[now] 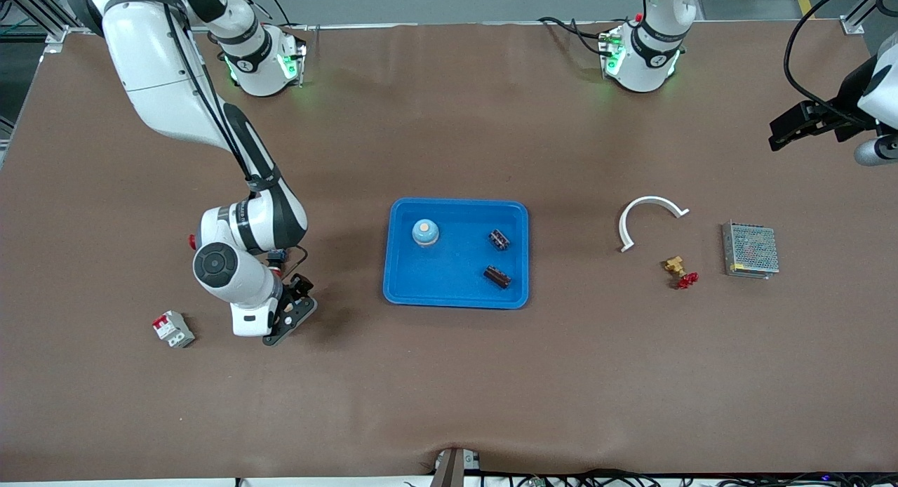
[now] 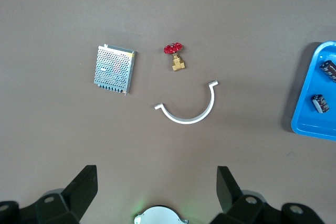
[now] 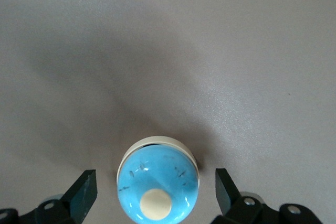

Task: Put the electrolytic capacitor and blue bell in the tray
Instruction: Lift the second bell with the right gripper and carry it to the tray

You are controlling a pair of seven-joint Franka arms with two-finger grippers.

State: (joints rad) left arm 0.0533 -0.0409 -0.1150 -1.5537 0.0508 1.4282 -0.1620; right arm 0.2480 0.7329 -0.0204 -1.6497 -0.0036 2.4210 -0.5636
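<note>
The blue tray (image 1: 456, 205) lies mid-table. In it are a blue bell (image 1: 425, 232) and two dark electrolytic capacitors (image 1: 499, 239) (image 1: 497, 276). Its edge (image 2: 310, 124) and both capacitors (image 2: 329, 70) (image 2: 320, 103) also show in the left wrist view. My right gripper (image 1: 291, 318) is low over the table toward the right arm's end, open. In the right wrist view a second blue bell (image 3: 158, 182) with a cream button sits between the right gripper's (image 3: 155, 183) spread fingers, with a gap on each side. My left gripper (image 1: 786, 130) hangs open and empty high at the left arm's end, its fingers (image 2: 88, 182) wide apart.
A red-and-white breaker (image 1: 173, 328) lies beside the right gripper. Toward the left arm's end are a white curved piece (image 1: 649, 217), a brass valve with a red handle (image 1: 680, 271) and a grey mesh box (image 1: 750, 249).
</note>
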